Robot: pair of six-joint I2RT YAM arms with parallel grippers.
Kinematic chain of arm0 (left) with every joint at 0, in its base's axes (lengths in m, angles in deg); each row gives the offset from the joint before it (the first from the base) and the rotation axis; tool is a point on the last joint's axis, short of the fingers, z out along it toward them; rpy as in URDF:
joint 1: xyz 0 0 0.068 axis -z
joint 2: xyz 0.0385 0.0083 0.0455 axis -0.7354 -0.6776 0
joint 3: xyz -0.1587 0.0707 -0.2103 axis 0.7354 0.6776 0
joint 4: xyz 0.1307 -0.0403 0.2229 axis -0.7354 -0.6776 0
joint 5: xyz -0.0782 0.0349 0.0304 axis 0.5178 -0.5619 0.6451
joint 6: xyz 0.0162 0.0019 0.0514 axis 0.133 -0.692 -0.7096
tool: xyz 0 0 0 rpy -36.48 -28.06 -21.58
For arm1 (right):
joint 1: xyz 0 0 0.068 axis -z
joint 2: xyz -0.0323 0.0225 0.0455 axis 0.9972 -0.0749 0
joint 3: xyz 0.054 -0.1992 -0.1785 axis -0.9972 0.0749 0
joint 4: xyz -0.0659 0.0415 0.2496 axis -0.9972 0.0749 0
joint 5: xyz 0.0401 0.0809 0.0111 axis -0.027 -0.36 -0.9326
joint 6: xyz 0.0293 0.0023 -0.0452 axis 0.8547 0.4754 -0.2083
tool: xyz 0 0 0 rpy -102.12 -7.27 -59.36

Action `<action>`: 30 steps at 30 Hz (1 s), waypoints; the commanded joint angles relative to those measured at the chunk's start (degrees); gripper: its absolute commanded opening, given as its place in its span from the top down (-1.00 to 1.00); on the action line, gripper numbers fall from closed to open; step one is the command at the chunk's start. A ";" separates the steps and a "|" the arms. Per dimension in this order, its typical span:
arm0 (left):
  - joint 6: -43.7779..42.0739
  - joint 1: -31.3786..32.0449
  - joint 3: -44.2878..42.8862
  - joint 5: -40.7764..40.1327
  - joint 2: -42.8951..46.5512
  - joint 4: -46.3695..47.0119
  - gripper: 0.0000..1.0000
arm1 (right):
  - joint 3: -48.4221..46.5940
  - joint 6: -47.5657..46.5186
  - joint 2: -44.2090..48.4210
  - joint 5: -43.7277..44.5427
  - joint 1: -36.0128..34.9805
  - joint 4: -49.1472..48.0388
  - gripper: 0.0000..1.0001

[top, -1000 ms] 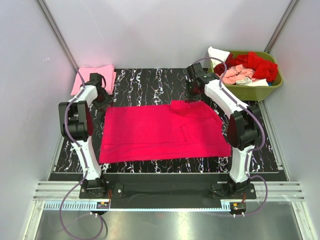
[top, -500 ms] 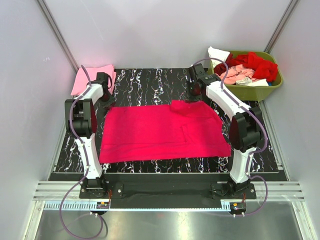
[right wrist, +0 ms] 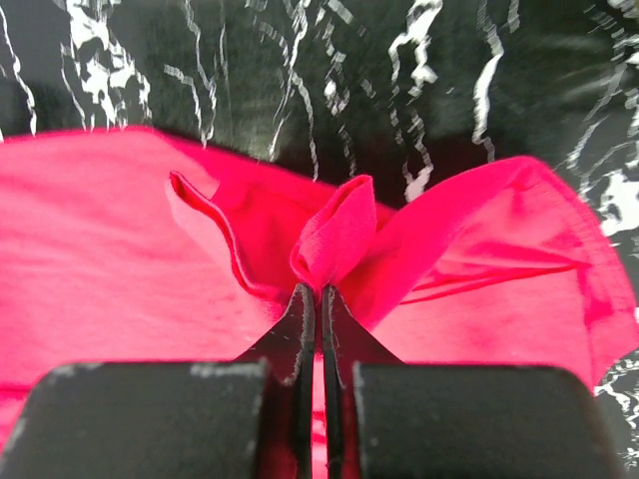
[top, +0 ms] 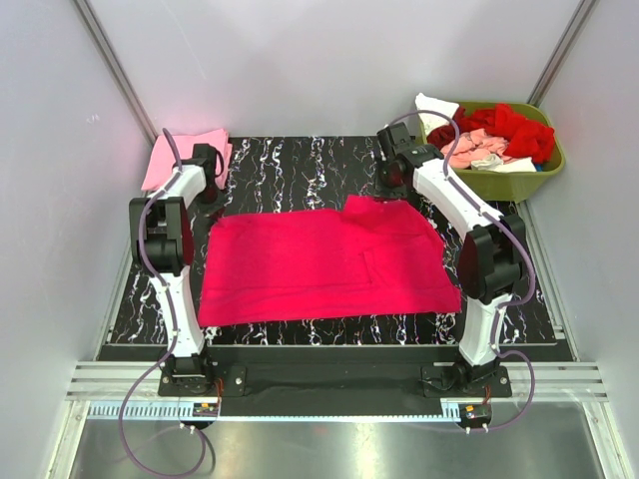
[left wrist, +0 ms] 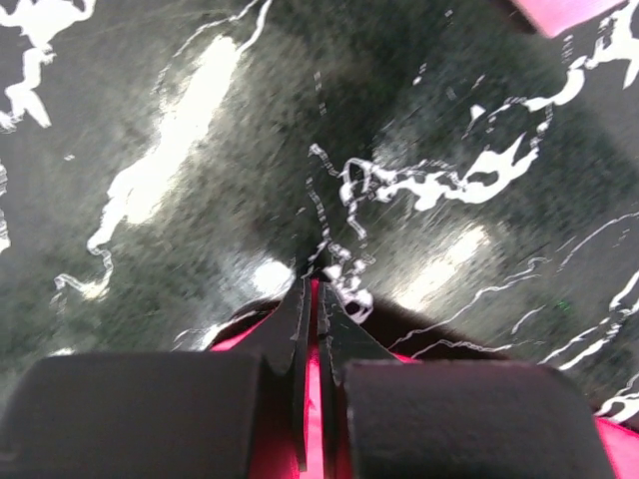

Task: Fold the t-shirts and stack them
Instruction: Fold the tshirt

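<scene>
A bright magenta-pink t-shirt (top: 319,264) lies spread flat on the black marbled table (top: 300,165). My left gripper (top: 211,198) sits at its far left corner. In the left wrist view the gripper (left wrist: 315,284) is shut, with a thin strip of the magenta cloth (left wrist: 617,444) pinched between the jaws. My right gripper (top: 392,196) is at the shirt's far edge, right of centre. The right wrist view shows that gripper (right wrist: 319,291) shut on a bunched fold of the shirt (right wrist: 100,230), raised a little off the table.
A folded light pink t-shirt (top: 185,152) lies at the back left corner, just behind my left arm. An olive-green basket (top: 504,186) at the back right holds red (top: 514,125), salmon (top: 469,150) and white (top: 434,105) shirts. Grey walls enclose the table.
My left gripper has closed on the shirt's far left corner. My right gripper has shifted slightly back and right, drawing the pinched fold with it.
</scene>
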 commanded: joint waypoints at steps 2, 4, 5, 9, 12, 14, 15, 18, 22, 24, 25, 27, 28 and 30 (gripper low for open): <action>-3.04 0.11 -3.64 -4.04 4.75 -4.34 1.00 | -2.81 0.20 4.12 5.19 1.49 1.57 1.00; -4.09 0.37 -2.77 -5.09 6.25 -4.61 1.00 | -0.36 1.25 6.75 7.11 1.93 1.49 1.00; -4.35 0.46 -2.15 -5.62 7.82 -4.70 1.00 | 0.79 1.61 7.63 7.65 2.11 1.31 1.00; -5.06 0.73 2.67 -8.17 12.31 -4.53 1.00 | 6.94 3.63 12.98 11.86 2.64 1.31 1.00; -5.24 0.81 6.71 -8.96 16.18 -3.74 1.00 | 11.77 5.21 15.63 13.27 3.08 1.14 1.00; -5.76 0.90 8.57 -9.32 18.55 -3.21 1.00 | 15.38 5.92 18.70 14.60 3.17 0.70 1.00; -5.85 0.90 10.06 -9.32 19.17 -3.03 1.00 | 16.43 5.92 20.45 15.29 3.25 0.35 1.00; -6.20 1.17 12.78 -10.37 21.10 -2.86 1.00 | 19.34 6.27 22.83 16.35 3.34 0.78 1.00; -6.47 1.52 15.43 -10.55 23.48 -2.51 1.00 | 22.41 7.06 25.30 18.02 3.34 1.66 1.00; -6.55 1.52 16.57 -10.11 24.18 -2.24 1.00 | 23.47 7.59 27.14 19.68 3.43 2.01 1.00; -6.82 2.82 16.92 -9.24 24.45 -1.98 1.00 | 24.34 8.02 27.67 20.39 3.43 2.10 1.00; -6.91 4.06 17.80 -8.97 24.89 -1.45 1.00 | 25.14 8.81 29.51 23.02 3.52 2.36 1.00; -6.82 4.50 17.98 -9.05 24.80 -1.36 1.00 | 25.93 9.08 29.96 23.64 3.43 2.36 1.00; -6.73 5.56 17.98 -9.05 24.63 -1.19 1.00 | 26.37 9.26 30.92 25.22 3.78 2.37 1.00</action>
